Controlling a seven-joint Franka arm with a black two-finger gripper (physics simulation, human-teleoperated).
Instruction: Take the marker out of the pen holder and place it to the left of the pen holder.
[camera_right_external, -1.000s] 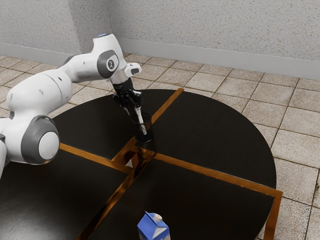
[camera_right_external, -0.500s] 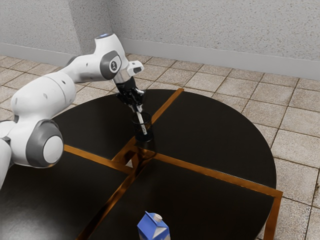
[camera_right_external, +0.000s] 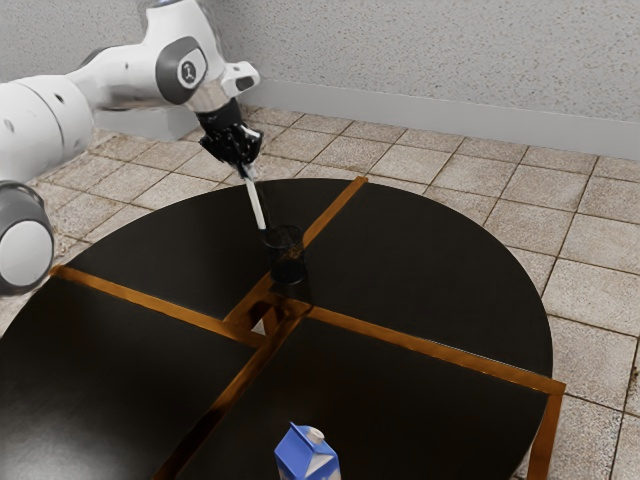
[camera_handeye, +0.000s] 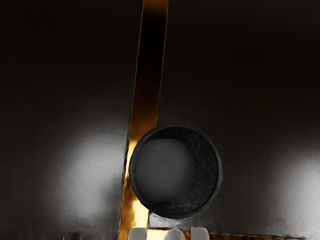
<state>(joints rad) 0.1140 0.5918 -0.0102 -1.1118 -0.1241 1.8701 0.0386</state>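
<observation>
My gripper (camera_right_external: 243, 168) is raised over the table, shut on the upper end of the white marker (camera_right_external: 256, 203). The marker hangs tilted, its lower end beside and slightly above the rim of the dark mesh pen holder (camera_right_external: 286, 257), on the exterior view's left of it. Upright on the table, the pen holder (camera_handeye: 215, 172) shows its bare inside floor in the wrist view. At that view's lower edge are the pale tips of the gripper (camera_handeye: 168, 234), with the rounded end of the marker (camera_handeye: 174, 234) between them.
The round black table (camera_right_external: 430, 270) has orange-brown wooden strips (camera_right_external: 430, 348) crossing it. A blue and white milk carton (camera_right_external: 307, 455) stands near the exterior view's lower edge, well away from the pen holder.
My hand has risen and moved toward the exterior view's left, drawing the marker up out of the pen holder. The pen holder and carton have stayed put.
</observation>
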